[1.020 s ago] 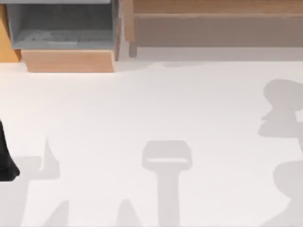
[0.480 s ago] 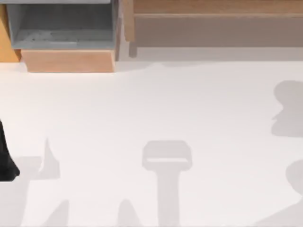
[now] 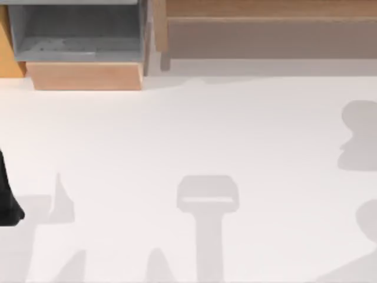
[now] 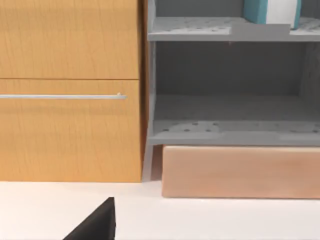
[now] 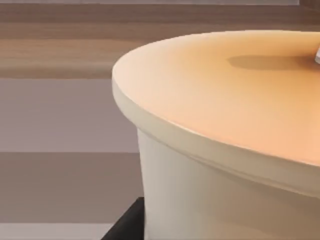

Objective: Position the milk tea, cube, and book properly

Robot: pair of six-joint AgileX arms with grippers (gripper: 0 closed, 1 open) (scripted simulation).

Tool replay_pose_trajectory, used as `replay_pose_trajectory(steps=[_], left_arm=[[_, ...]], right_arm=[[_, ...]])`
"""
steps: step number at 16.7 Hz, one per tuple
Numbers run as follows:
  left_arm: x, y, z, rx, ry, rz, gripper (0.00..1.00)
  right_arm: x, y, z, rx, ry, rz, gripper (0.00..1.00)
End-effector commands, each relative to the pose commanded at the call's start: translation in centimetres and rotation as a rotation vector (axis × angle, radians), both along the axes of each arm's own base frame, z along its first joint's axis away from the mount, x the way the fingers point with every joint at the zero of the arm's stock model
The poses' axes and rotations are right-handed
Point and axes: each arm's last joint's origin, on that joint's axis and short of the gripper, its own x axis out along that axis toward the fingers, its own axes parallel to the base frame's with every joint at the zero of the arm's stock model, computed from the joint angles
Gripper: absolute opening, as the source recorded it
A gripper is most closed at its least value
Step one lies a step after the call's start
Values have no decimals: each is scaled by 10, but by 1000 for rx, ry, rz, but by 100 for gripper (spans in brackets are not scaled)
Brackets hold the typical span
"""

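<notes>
The milk tea (image 5: 230, 150), a white cup with a tan lid, sits very close in the right wrist view. My right gripper is shut on it, with one black finger (image 5: 127, 224) beside the cup wall. The cup's shadow falls at the table's right edge (image 3: 360, 135). A teal and white book (image 4: 272, 11) stands on the upper grey shelf in the left wrist view. The cube is out of view. My left arm (image 3: 7, 200) is parked at the table's left edge, and a black part of its gripper (image 4: 97, 224) faces the cabinet.
A wooden cabinet (image 4: 70, 90) with a bar handle adjoins grey open shelves (image 3: 76, 35) at the back left. A tan wooden box-like part (image 3: 85, 75) lies at the foot of the shelves. A long wooden shelf (image 3: 271, 26) spans the back right. The white table (image 3: 194, 130) spreads in front.
The shadows at the table's right edge shifted further right between one second and half a second ago, then held still. The left arm has not moved.
</notes>
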Motion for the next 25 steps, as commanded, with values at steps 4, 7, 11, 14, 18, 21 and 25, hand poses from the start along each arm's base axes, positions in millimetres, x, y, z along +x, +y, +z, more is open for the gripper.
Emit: replay_pose_trajectory(steps=[4,7,11,14,18,21,25], left_arm=[[0,0,0,0,0,0,100],[0,0,0,0,0,0,100],[0,0,0,0,0,0,100],[0,0,0,0,0,0,100],[0,0,0,0,0,0,100],[0,0,0,0,0,0,100],[0,0,0,0,0,0,100]], right_arm=[[0,0,0,0,0,0,75],[0,0,0,0,0,0,98],[0,0,0,0,0,0,100],[0,0,0,0,0,0,100],[-5,-1,2,-3,-7,1,100],[-22,1,-2,4,9,1,100],[-30,1,0,0,-1,1,100]])
